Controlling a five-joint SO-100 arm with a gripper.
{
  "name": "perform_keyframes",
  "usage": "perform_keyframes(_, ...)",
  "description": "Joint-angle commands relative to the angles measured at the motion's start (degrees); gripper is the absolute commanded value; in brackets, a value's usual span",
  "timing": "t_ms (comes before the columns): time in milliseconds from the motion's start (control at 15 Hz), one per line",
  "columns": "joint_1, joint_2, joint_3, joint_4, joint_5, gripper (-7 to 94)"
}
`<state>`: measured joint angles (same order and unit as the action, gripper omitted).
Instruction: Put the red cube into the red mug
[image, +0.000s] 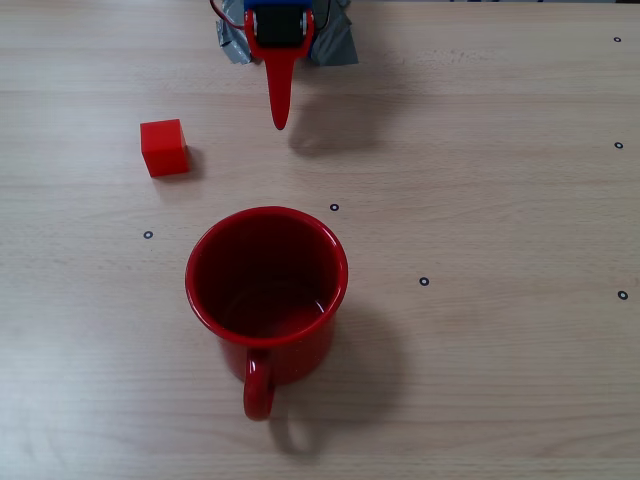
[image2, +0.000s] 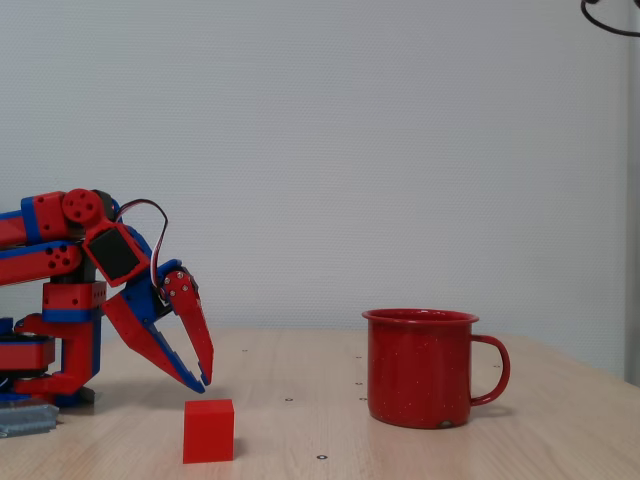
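— Where is the red cube (image: 164, 147) sitting now?

— It is lying flat on the wooden table (image: 500, 200), well apart from the red mug (image: 267, 290). In the fixed view from above it is up and to the left of the mug; in the fixed view from the side it is to the left of the mug and nearer to the camera.

— And the mug, how is it standing?

— It is standing upright, mouth up. I am seeing inside it from above, and only its red bottom is showing. Its handle is pointing away from the arm.

— What is the gripper (image2: 202, 383) doing?

— It is hanging above the table to the right of the cube in the fixed view from above, tips pointing down, not touching the cube. The two fingers are fully shut, with their tips pressed together, and nothing is between them.

— And the arm (image2: 60, 260) itself?

— It is folded low over its base, far from the mug.
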<state>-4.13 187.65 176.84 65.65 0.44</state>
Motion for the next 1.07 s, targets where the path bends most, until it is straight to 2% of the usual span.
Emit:
perform_keyframes(0,-2.8,3.3,1.8,-3.5,-4.3,0)
perform_keyframes(733,-2.6,3.3,1.8,-3.5,-3.7,0)
perform_keyframes(1000,-2.5,1.1,-0.1,-3.2,-5.8,0)
